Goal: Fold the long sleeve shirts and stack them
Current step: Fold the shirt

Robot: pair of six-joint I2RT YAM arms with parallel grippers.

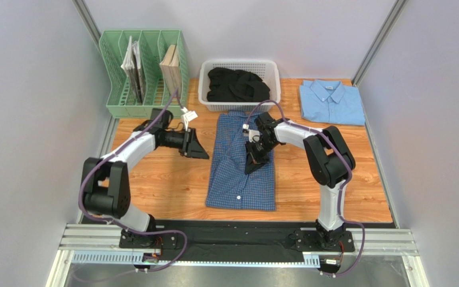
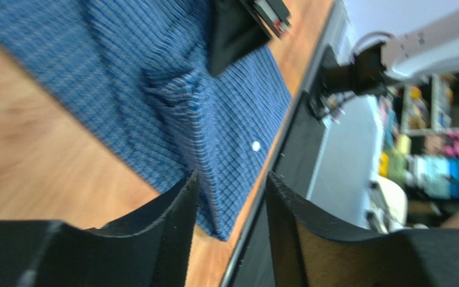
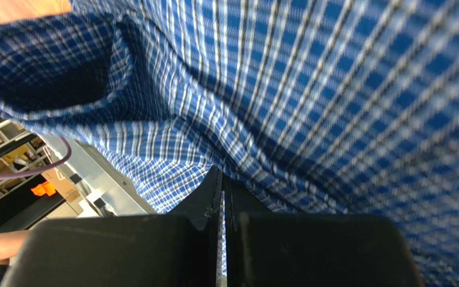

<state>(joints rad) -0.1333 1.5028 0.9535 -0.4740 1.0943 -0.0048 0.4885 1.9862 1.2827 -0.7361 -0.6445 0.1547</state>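
Seeing a dark blue checked button-up shirt (image 1: pixel 241 182) folded on the surface (image 1: pixel 166 179), right hand (image 1: pixel 250 167) pinched shut on its cloth, left hand (image 1: pixel 204 154) part-open and empty beside its left edge. Best to lift slowly, support that edge, then land on the plain light blue shirt (image 1: pixel 332 103), far-right corner.

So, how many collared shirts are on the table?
2: dark blue checked shirt in the middle; light blue shirt folded at far right. The white basket may hide others.
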